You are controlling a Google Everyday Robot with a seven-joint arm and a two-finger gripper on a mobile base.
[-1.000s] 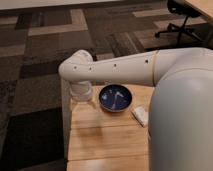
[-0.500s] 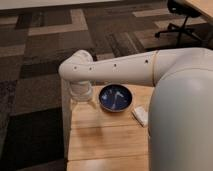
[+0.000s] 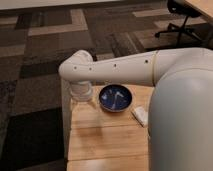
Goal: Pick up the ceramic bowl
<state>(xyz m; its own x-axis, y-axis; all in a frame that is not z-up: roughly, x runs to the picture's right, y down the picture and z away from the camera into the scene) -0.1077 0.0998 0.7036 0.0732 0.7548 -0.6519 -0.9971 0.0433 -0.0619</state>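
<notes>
— Where's the gripper (image 3: 82, 96)?
— Hanging down over the back left corner of the wooden table (image 3: 100, 140). I cannot tell whether its opening is wide or narrow.
— And the bowl (image 3: 115, 98)?
— On the table just right of the gripper, near the back edge. A white block (image 3: 140, 116) lies to its right.

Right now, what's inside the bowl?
Only pale streaks on blue glaze show in the bowl; no object. The gripper hangs left of it, outside the rim. The arm may cover its far rim.
</notes>
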